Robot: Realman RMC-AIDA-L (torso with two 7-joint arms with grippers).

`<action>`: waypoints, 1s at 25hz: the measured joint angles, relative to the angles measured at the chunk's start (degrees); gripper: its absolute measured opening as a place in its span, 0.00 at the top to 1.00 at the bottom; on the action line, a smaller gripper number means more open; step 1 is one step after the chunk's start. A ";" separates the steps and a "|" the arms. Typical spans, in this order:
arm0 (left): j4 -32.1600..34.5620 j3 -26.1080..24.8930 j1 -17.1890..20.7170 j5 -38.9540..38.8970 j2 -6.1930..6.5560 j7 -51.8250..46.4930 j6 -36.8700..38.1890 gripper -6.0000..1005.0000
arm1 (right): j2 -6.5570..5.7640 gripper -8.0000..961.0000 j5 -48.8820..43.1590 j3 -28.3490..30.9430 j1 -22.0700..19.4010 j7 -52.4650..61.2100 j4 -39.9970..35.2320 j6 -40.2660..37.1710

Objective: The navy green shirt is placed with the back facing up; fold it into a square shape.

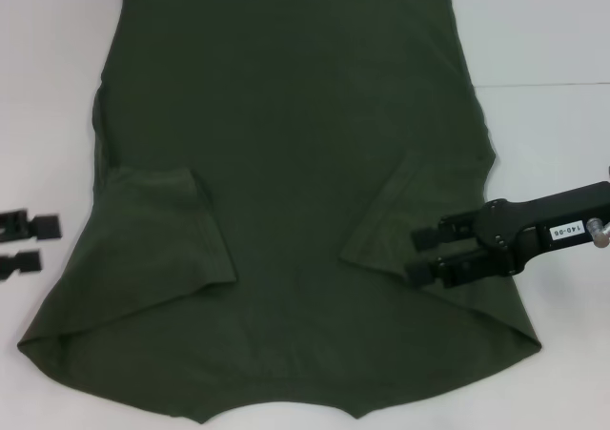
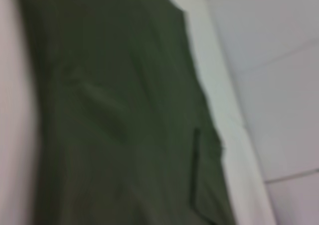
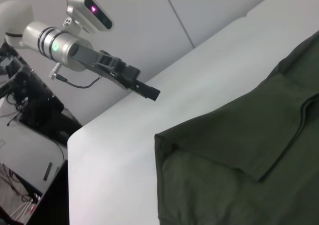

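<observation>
Navy green shirt lies flat, spread across centre of white table, both sleeves folded inward over the body, at 8 and 4 o'clock of its middle. Right gripper over the folded right sleeve at 4 o'clock, fingers parted, nothing between them. Left gripper off the cloth at 9 o'clock, over bare table beside shirt's edge, fingers apart, empty.

1 navy green shirt, 2 grippers: left gripper, right gripper.
</observation>
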 joint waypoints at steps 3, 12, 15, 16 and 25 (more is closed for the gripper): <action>0.12 -1.69 1.23 3.57 0.07 -2.07 -1.84 0.09 | 0.00 0.16 0.01 -0.67 0.38 0.00 0.06 0.12; -0.65 -2.33 2.08 10.89 -0.15 -4.21 -6.81 0.09 | 0.19 0.16 -0.42 -2.01 0.88 0.04 0.15 0.63; -1.57 -2.06 1.63 11.75 -0.12 -4.16 -7.80 0.09 | 0.57 0.16 -1.10 -2.02 0.92 0.03 0.15 1.18; -1.98 -1.99 1.45 12.00 -0.10 -4.08 -8.02 0.09 | 0.68 0.16 -1.38 -2.01 0.94 0.04 0.15 1.36; -2.68 -0.87 0.73 14.47 -0.02 -3.79 -10.29 0.09 | 1.16 0.16 -2.19 -2.01 0.99 -0.14 0.15 1.92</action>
